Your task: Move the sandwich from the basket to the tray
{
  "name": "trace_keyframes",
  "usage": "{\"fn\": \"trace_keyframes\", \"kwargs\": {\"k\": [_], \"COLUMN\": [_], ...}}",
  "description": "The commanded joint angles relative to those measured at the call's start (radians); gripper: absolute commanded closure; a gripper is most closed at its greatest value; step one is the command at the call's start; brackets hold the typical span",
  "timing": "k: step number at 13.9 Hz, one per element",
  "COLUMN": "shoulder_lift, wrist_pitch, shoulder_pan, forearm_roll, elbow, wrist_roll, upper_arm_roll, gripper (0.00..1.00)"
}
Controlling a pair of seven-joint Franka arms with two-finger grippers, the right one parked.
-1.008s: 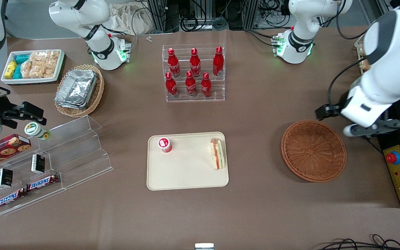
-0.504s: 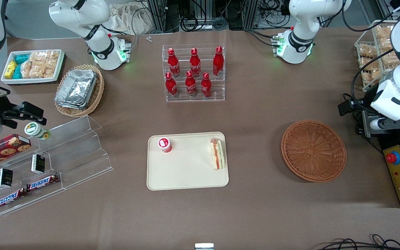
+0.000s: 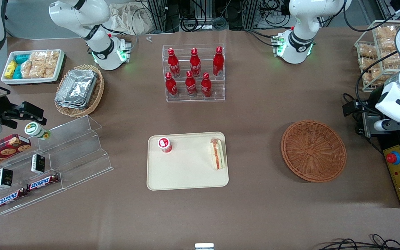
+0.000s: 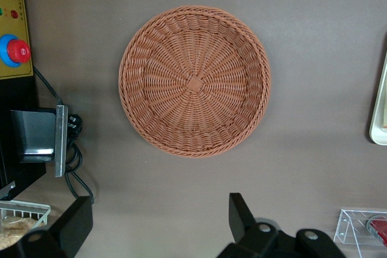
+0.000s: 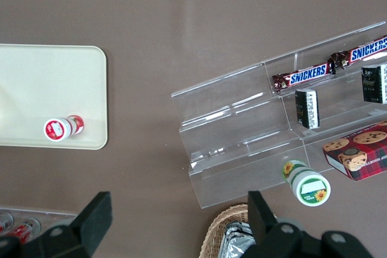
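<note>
The small triangular white-bread sandwich (image 3: 217, 153) with its orange-red filling stripe lies on the flat cream-beige rectangular plastic tray (image 3: 186, 173), at the tray's end toward the working arm, well apart from a small red-capped bottle (image 3: 164, 144) at the tray's other end. The round reddish-brown woven wicker basket (image 3: 313, 150) (image 4: 194, 81) sits on the brown table (image 3: 255, 111) with nothing in it. The left arm's gripper (image 4: 158, 229) hangs above the table toward the working arm's end, its black fingers (image 4: 242, 212) spread apart and holding nothing, and it is high above the table top.
</note>
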Motion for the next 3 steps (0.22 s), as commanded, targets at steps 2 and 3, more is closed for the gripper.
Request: {"fn": "trace_keyframes", "kwargs": {"k": [2,3], "shoulder_lift": [-0.019,-0.020], "wrist_pitch": [0.008,0.011], "shoulder_pan": [0.006,0.022], "forearm_roll": [-0.022,-0.029], "elbow": [-0.008,-0.008], "wrist_roll": [0.017,0.017], "upper_arm_roll": [0.002,0.002], "gripper": [0.00,0.00]}}
